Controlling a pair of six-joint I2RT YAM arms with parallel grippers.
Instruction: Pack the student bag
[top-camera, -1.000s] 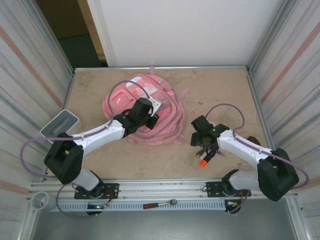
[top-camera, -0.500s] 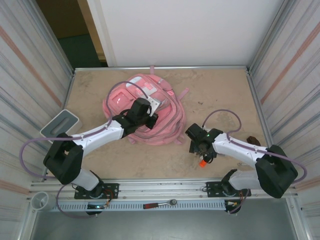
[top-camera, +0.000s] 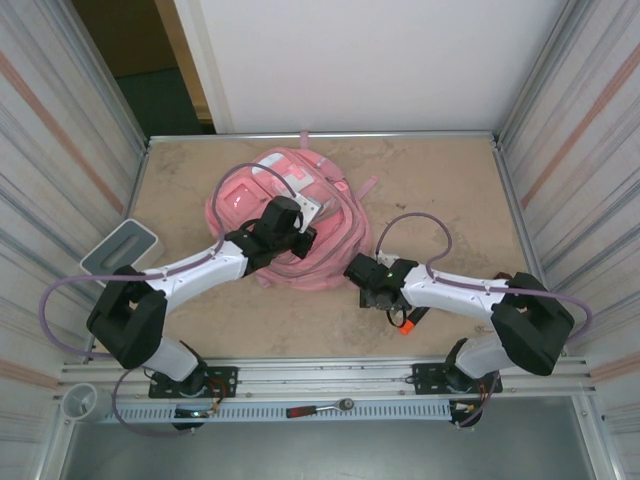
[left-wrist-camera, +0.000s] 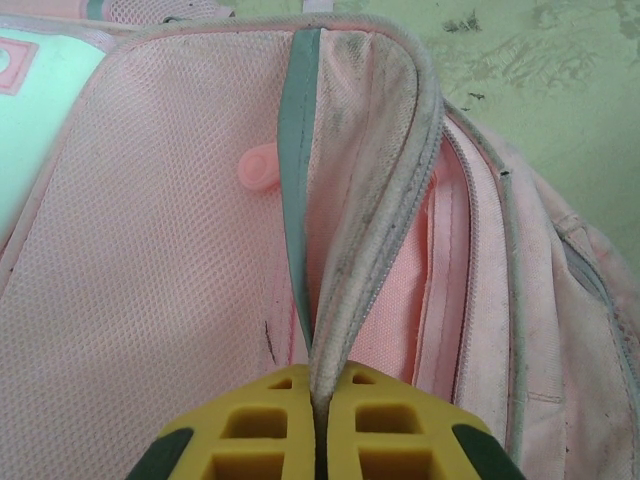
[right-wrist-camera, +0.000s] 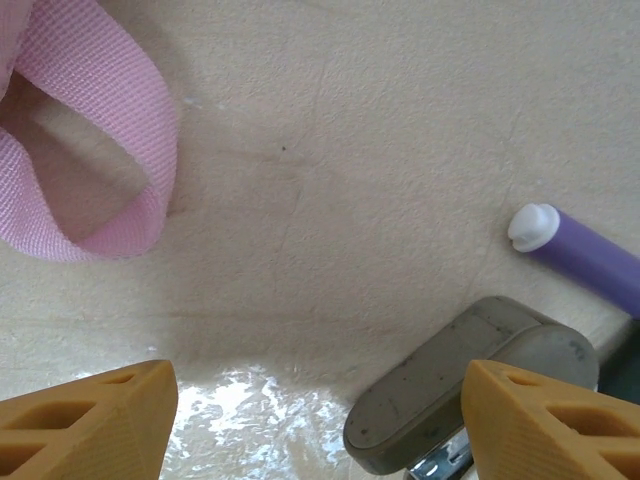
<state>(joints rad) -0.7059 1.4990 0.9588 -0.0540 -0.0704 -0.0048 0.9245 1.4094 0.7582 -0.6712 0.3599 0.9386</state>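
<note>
Left end effector (left-wrist-camera: 320, 392) pinching student bag (left-wrist-camera: 150, 300), right end effector (right-wrist-camera: 320, 390) spread wide

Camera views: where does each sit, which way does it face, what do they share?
Top external: above and behind the bases, looking down on the table; both arms, left tool on the student bag, right tool right of it.
Left wrist: on the left arm, looking along its shut tool at the bag's pinched zip edge.
Right wrist: on the right arm, facing down at the table; open fingertips, pink strap, grey stapler-like item, purple pen.
Shared: the bag, in top external and left wrist.
</note>
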